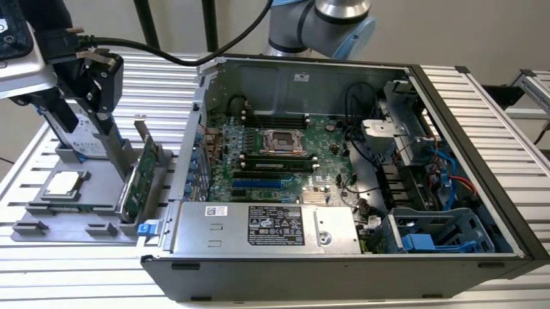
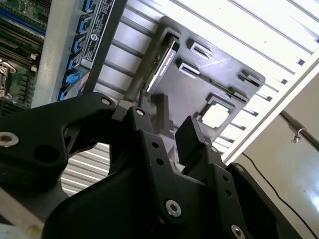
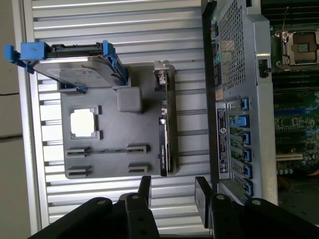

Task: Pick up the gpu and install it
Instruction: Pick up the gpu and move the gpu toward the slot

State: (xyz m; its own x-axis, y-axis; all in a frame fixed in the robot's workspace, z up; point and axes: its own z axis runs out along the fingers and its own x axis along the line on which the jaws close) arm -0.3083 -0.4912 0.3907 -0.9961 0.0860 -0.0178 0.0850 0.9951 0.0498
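Slatted metal surface, open computer case on it, fingers lined up over the card.
Beside the case, toward the surface's edge at the exterior view's left, sits a grey holder tray. The gpu stands on its long edge in the slot on the tray's case side, not yet in the case. Look at the first wrist view: the card's long axis runs straight toward the gap between the fingers, so they sit either side of its line, above it. Fingers apart, gripping nothing, touching nothing. My read: the pick has not begun.
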